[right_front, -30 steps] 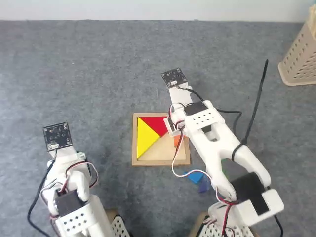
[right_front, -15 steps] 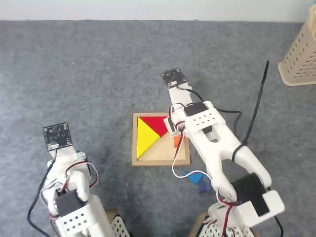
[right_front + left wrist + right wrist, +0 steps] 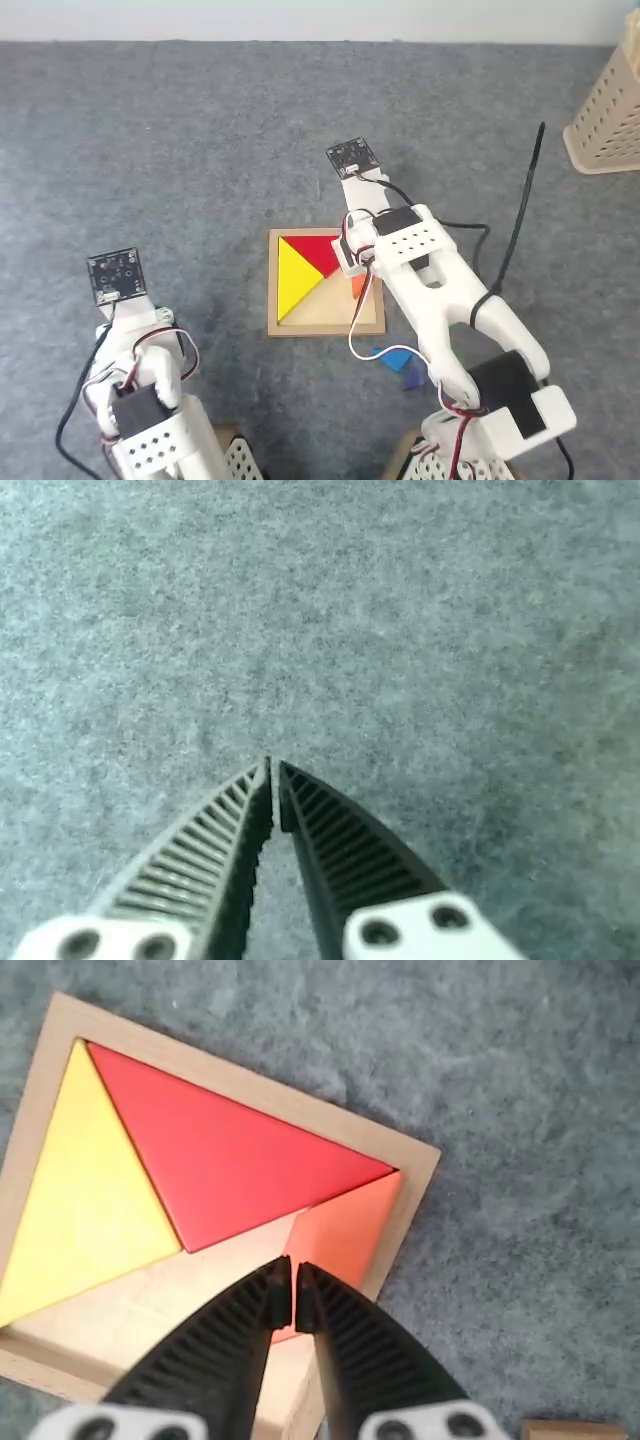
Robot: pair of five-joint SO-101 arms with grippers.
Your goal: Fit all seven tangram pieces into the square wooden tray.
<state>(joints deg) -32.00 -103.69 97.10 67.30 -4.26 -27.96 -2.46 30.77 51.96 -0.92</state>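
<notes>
We see the square wooden tray (image 3: pixel 273 290) at the centre of the high view, holding a yellow triangle (image 3: pixel 295 275) and a red triangle (image 3: pixel 318 250), the right gripper (image 3: pixel 292 1282) closed above an orange piece (image 3: pixel 350 1235) at the tray's right edge, a blue piece (image 3: pixel 398 358) on the tabletop (image 3: pixel 180 150) below it, and the left gripper (image 3: pixel 272 772) closed at lower left.

A grey, felt-like carpet (image 3: pixel 180 130) covers the work surface from edge to edge, its coarse nap seen close in the left wrist view. At the far right corner stands a beige perforated basket (image 3: pixel 610 110), partly out of frame. A pale strip of wall (image 3: pixel 300 18) lines the back edge.
</notes>
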